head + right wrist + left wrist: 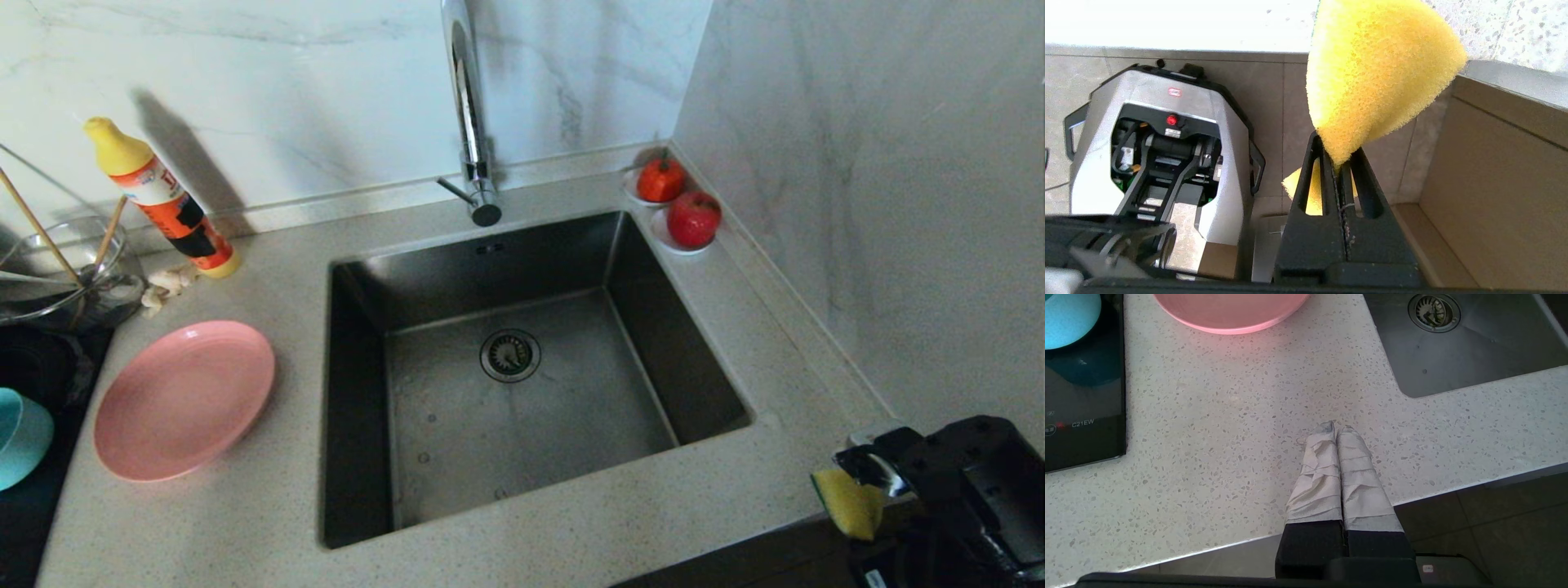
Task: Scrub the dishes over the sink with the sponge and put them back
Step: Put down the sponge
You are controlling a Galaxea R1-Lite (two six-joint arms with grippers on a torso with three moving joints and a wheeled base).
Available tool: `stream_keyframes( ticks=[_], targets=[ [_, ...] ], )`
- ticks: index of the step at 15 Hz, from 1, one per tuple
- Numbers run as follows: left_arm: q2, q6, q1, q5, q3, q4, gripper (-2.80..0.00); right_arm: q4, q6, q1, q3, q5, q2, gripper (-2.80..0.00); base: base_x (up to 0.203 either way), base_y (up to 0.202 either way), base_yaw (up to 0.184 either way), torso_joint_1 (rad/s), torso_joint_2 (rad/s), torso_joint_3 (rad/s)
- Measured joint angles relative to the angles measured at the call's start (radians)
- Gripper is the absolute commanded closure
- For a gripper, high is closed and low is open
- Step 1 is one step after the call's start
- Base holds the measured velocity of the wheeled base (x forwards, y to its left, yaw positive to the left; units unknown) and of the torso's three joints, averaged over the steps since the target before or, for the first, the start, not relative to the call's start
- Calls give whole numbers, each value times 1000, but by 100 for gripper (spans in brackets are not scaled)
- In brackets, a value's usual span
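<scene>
A pink plate (184, 398) (1231, 312) lies on the counter left of the steel sink (522, 371) (1466, 347). At the left edge a teal bowl (20, 437) (1069, 316) rests on the black cooktop. Two wooden chopsticks (37, 224) stand in a clear glass bowl at the back left. My right gripper (878, 490) (1337, 157) hangs at the counter's front right corner, off its edge, shut on the yellow sponge (851, 502) (1372, 77). My left gripper (1336, 428) is shut and holds nothing, over the counter's front edge between plate and sink.
A tall chrome tap (469, 114) rises behind the sink. A yellow and orange detergent bottle (159, 196) leans at the back left. Two white saucers with red fruit (682, 208) sit in the back right corner. A marble wall closes the right side.
</scene>
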Motion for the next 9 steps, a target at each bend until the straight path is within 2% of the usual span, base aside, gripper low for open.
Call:
stream_keyframes(
  ticks=[7, 9],
  targets=[
    [0, 0, 0, 0, 0, 0, 0, -152, 1, -39, 17, -5, 128, 0, 0, 0, 0, 0, 0, 0],
    [0, 0, 0, 0, 0, 0, 0, -187, -2, -41, 10, -29, 163, 0, 0, 0, 0, 0, 0, 0]
  ],
)
